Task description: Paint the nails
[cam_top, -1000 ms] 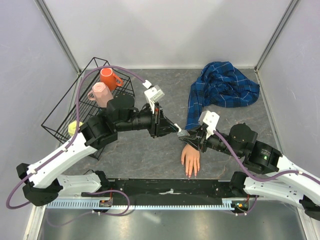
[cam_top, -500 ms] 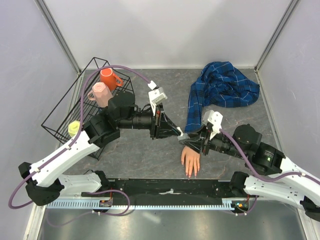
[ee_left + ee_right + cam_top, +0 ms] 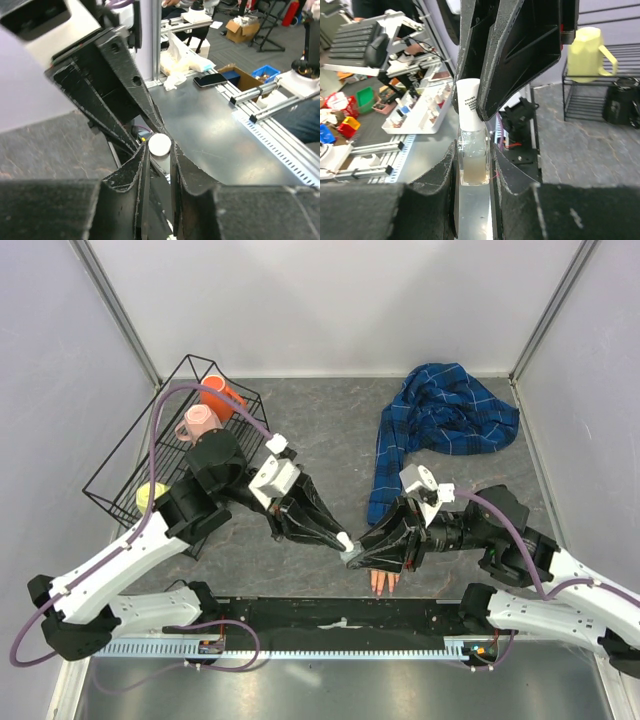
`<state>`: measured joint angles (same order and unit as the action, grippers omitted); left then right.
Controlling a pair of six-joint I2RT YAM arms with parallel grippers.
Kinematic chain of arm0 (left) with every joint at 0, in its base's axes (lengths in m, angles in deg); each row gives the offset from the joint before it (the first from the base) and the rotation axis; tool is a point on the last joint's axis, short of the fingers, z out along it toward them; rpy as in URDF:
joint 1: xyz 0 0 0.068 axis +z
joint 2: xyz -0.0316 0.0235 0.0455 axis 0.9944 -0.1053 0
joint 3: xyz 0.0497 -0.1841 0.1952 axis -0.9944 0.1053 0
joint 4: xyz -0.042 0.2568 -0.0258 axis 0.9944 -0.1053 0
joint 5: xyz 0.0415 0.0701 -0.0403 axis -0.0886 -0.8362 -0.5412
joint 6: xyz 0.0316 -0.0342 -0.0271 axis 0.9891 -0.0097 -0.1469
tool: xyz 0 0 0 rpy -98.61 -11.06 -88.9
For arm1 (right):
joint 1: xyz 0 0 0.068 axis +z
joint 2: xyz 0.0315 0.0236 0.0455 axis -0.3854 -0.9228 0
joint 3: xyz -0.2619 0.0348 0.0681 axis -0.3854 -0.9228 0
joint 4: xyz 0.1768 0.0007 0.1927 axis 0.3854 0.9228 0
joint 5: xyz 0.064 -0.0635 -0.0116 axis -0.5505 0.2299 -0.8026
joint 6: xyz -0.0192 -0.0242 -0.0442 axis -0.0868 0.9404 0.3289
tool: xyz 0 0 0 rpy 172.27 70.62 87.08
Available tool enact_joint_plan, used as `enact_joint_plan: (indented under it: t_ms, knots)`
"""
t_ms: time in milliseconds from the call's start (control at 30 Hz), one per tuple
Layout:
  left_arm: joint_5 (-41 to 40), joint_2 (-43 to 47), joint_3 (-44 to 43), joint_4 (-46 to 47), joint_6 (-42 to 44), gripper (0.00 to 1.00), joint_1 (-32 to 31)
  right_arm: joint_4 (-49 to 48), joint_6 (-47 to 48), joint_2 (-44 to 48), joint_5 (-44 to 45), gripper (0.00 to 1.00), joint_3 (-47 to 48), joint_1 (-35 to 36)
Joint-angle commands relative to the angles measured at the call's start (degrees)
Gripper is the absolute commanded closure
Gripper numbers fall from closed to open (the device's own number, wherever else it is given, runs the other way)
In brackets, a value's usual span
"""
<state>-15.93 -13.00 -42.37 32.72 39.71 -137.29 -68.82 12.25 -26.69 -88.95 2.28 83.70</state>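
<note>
A small clear bottle (image 3: 473,164) of pale liquid is clamped upright in my right gripper (image 3: 472,155), which is shut on its glass body. Its white cap (image 3: 468,105) is pinched by my left gripper (image 3: 160,150), seen end-on as a white disc (image 3: 160,144). In the top view the two grippers meet tip to tip, left (image 3: 345,541) and right (image 3: 358,557), just above the mannequin hand (image 3: 385,582). Only its peach fingertips show below the right gripper; the nails are too small to make out. The blue plaid sleeve (image 3: 440,420) runs back to the right.
A black wire rack (image 3: 120,465) at the left holds an orange mug (image 3: 215,395), a pink mug (image 3: 200,423) and a yellow mug (image 3: 150,496). A black rail (image 3: 330,615) runs along the near table edge. Grey walls close in the sides and back.
Both grippers have come nearer and higher, still joined at the bottle, and now hang over the mannequin hand, hiding most of it. The left arm swung up and toward the near table edge.
</note>
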Motion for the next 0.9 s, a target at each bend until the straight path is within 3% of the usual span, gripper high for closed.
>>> enact_joint_plan:
  t_ms: [0, 33, 133, 300, 333, 367, 500, 567, 600, 633, 700, 733, 767, 867]
  knots:
    - [-1.32, -1.04, 2.12, -4.17, 5.61, 0.92, -1.68, -17.82, -4.11, 0.16, 2.08, 1.0, 3.15, -0.39]
    - [-3.34, -0.34, 2.12, -4.34, 5.18, 0.79, -1.59, -17.03, -3.5, 0.34, 3.39, 1.0, 3.15, -0.39]
    - [-16.51, 0.98, 1.86, -6.01, 0.36, 0.56, -1.33, -12.99, -1.04, 0.69, 6.29, 1.0, 3.41, -0.39]
    - [-32.16, 6.34, 1.86, -7.5, -5.53, 0.37, -1.06, -4.99, 4.93, -0.89, 10.16, 1.0, 5.6, -0.39]
    - [-33.58, 7.13, 1.51, -8.99, -6.07, 0.17, -1.06, -4.11, 5.82, -1.76, 10.6, 1.0, 6.57, -0.39]
    - [-35.42, 8.97, 0.9, -9.61, -6.77, 0.08, -1.06, -2.01, 6.61, -2.12, 12.17, 1.0, 6.93, -0.3]
    - [-37.64, 13.01, 0.54, -11.64, -10.37, 0.06, -1.06, 0.47, 10.12, -3.44, 15.87, 1.0, 8.33, -0.39]
    - [-43.51, 13.73, -0.16, -14.26, -12.13, 0.05, -1.15, 1.96, 11.88, -4.84, 17.02, 1.0, 9.39, -0.39]
    - [-46.31, 13.47, -0.86, -15.93, -14.84, 0.07, -1.15, 2.4, 12.5, -5.28, 18.07, 1.0, 9.65, -0.39]
    - [-52.08, 12.94, -1.91, -17.34, -16.69, 0.14, -1.06, 2.75, 13.46, -6.07, 18.77, 1.0, 10.26, -0.3]
    - [-56.26, 11.11, -4.73, -20.07, -23.44, 0.25, -1.15, 3.98, 14.26, -7.3, 22.79, 1.0, 10.88, -0.39]
    - [-58.01, 10.14, -5.43, -20.34, -25.39, 0.26, -1.15, 4.6, 14.7, -7.65, 24.3, 1.0, 11.58, -0.3]
    - [-58.73, 9.43, -6.74, -20.69, -27.15, 0.23, -1.15, 5.38, 15.4, -8.01, 26.41, 1.0, 12.02, -0.39]
    - [-59.43, 5.92, -9.56, -20.95, -29.28, 0.01, -1.15, 7.24, 16.63, -9.85, 32.14, 1.0, 13.96, -0.39]
